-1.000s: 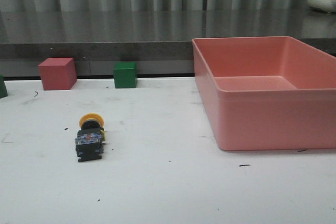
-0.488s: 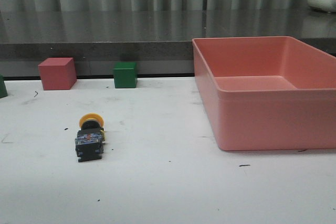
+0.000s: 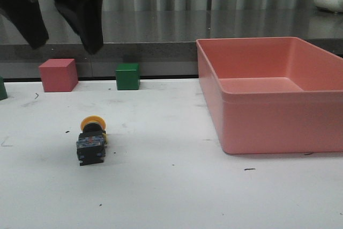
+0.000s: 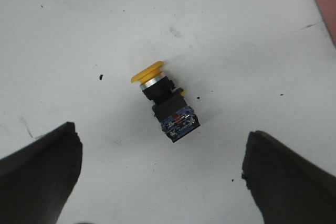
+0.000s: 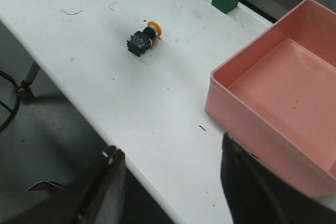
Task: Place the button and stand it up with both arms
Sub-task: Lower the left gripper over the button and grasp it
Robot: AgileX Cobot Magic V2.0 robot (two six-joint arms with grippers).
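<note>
The button (image 3: pixel 91 143) lies on its side, lower left of the front view. The left gripper (image 3: pixel 63 36), spread wide at upper left, should descend centred, squarely straddling the base. The right gripper (image 5: pixel 173 182) is spread too.

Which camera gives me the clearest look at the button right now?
The left wrist view: the button lies on its side, large and unobstructed, between the open left hand. The front view shows it smaller, base toward camera; the right wrist view shows it tiny and distant.
</note>
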